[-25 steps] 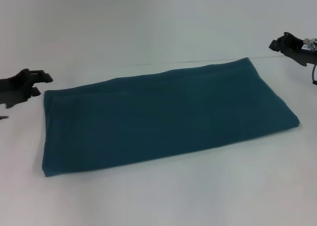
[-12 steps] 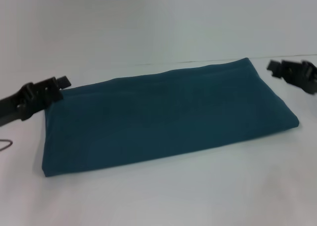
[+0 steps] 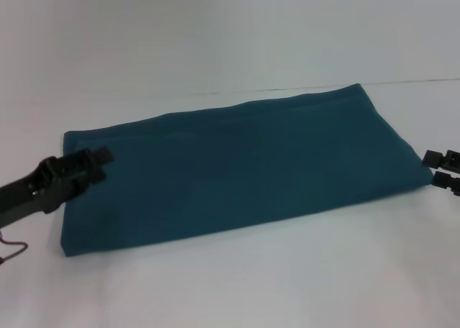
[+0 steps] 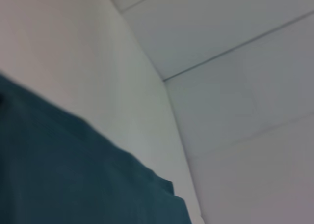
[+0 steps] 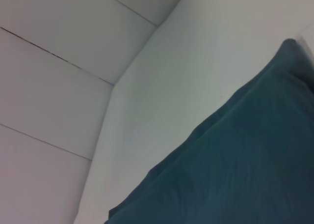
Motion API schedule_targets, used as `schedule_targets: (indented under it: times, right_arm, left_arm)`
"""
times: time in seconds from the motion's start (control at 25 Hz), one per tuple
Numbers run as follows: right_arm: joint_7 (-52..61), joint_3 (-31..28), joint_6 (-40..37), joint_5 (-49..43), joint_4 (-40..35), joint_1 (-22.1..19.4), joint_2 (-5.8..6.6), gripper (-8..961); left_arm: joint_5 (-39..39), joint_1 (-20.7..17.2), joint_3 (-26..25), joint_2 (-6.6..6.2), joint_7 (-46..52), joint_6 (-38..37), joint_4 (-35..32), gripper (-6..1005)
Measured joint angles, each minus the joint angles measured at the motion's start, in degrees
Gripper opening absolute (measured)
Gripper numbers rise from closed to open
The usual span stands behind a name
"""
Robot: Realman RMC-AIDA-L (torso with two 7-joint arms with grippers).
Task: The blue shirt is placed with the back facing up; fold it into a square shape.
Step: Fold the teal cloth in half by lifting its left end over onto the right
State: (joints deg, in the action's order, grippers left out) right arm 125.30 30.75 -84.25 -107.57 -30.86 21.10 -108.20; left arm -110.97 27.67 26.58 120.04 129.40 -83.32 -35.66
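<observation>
Head view holds the whole scene: one dark teal-blue cloth shirt (image 3: 237, 170), folded into a long plain rectangle, lies flat on the white counter (image 3: 230, 285), its long axis running from about 8 o'clock to 2 o'clock across the middle. One black left end effector (image 3: 100, 162) reaches in from 9 o'clock and sits over the shirt's left short edge; whether it touches the cloth cannot be told, but its fingers are apart. One black right end effector (image 3: 440, 171) shows only partly at the 3 o'clock border, just beside the shirt's right corner; two dark tips are visible there, but their spread cannot be judged.

Left wrist view shows no fingers at all, only a stretch of the same shirt (image 4: 73, 170) with a stepped layered corner, lying against the pale counter (image 4: 98, 62), and beyond it a wall of light panels (image 4: 235, 86) with thin dark seams that the head view does not show. Right wrist view likewise gives cloth (image 5: 235, 170), counter (image 5: 181, 76) and seamed panels (image 5: 59, 76), with no end effector.

A thin reddish cable loop (image 3: 13, 250) lies at 8 o'clock in the head view, clear of the shirt
</observation>
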Motion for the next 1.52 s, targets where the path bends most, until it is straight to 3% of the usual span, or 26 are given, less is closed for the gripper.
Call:
schedule_targets:
  times: [0.12,0.28,0.72,1.2,1.4,1.52]
  right_arm:
    - [-0.27,-0.99,-1.25,0.06,-0.09,-0.34,0.27,797]
    - [-0.86,-1.72,-2.77,0.09,-0.15,0.08,0.56,804]
    - [-1.23,-2.23,-3.41,0.12,-0.18,0.63,0.80,807]
    - [-1.36,-2.37,-3.31,-0.09,-0.17,0.48,0.73,806]
    - [-1.40,-2.37,-3.58,-0.01,-0.17,0.63,0.86,806]
    - [-1.56,-2.36,-3.63,-0.01,-0.18,0.74,1.04,806]
  left_arm:
    - [0.19,-0.45,-1.55,0.27,0.11,2.82,3.47,569]
    - [0.63,-1.79,-4.37,1.39,0.02,5.33,6.07,569]
    - [0.05,-6.23,-6.15,2.40,0.34,6.16,6.25,570]
    - [-3.96,-6.15,-5.83,2.39,2.21,10.64,8.53,570]
    - [-2.33,-6.39,-7.79,2.17,1.38,5.57,7.46,569]
    - [-4.06,-6.65,-8.09,0.95,3.49,-0.32,5.01,569]
